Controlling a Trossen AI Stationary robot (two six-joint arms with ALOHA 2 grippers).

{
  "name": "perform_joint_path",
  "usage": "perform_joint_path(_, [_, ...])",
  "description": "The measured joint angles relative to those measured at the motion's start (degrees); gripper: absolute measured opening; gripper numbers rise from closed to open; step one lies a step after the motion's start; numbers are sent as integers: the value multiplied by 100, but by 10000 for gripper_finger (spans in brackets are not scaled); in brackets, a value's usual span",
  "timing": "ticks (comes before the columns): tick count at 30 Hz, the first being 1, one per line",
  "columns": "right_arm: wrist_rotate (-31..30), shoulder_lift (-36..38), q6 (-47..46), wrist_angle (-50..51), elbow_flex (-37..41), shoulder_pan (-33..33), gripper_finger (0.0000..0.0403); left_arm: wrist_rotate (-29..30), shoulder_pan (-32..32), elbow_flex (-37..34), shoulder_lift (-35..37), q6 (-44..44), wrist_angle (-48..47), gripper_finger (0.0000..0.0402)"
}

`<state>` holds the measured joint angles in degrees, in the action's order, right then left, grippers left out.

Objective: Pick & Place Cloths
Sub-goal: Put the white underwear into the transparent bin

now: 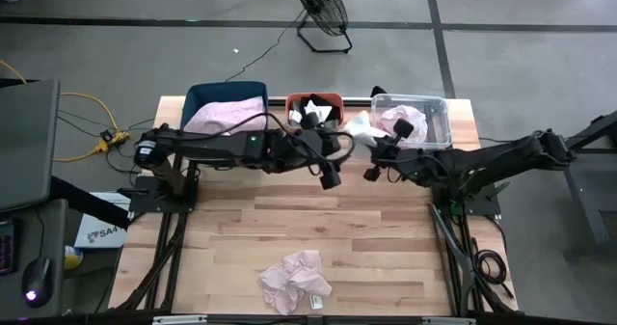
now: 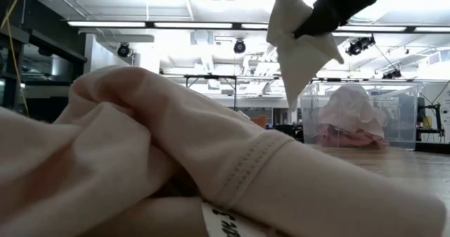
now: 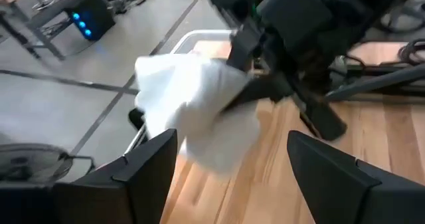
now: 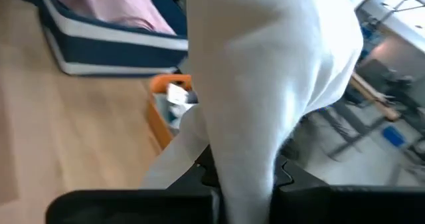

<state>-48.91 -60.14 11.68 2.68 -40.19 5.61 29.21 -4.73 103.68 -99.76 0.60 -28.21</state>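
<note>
Overhead, the blue bin [image 1: 207, 98] sits farthest left in the row at the table's [image 1: 386, 238] far edge, with a pink cloth [image 1: 229, 115] piled in it; the right wrist view shows the same bin [image 4: 113, 48] and its pink cloth [image 4: 123, 1] beyond bare wood; next along is the orange bin [image 1: 316, 100], holding dark and white pieces that are too small to tell apart; the left arm reaches across in front of these two bins, and the left gripper [image 1: 331, 178] hangs just in front of the orange bin with its fingers [image 3: 143, 164] spread wide and nothing between them; just beside it, the right gripper [image 1: 370, 173] has its fingers clenched on a white cloth [image 1: 362, 124], which hangs in the air between the orange bin and the clear bin [image 1: 429, 108]; the left wrist view sees that white cloth [image 3: 192, 104] dangling from the other arm, the right wrist view is mostly filled by it [image 4: 265, 84], and the low view shows it [image 2: 299, 43] drooping high above the table; the clear bin [image 2: 404, 107] holds a pale pink cloth [image 2: 351, 114]; at the table's near edge, well apart from the bins, a crumpled light pink garment [image 1: 294, 282] lies flat, and it [image 2: 176, 159] fills the low view's foreground.
</note>
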Motion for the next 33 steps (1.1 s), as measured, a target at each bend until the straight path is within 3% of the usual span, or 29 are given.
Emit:
perform_joint_path(11, [-1628,22,202,1093,-600,-12,23,1113,-415,6,453,518,-1239,280])
perform_joint_path(20, [-3087,24,1146,1087,-872,-407,23,1100,-466,-788,441,1140,-1551,280])
perform_joint_path(29, [-2896,24,945,1980,-878,-1780,23,1104,-468,-1324,443,1617,-1358,280])
perform_joint_path(33, [-1750,25,-98,2991,-878,-2495,23,1111,-468,-1338,445,1668,-1321,280])
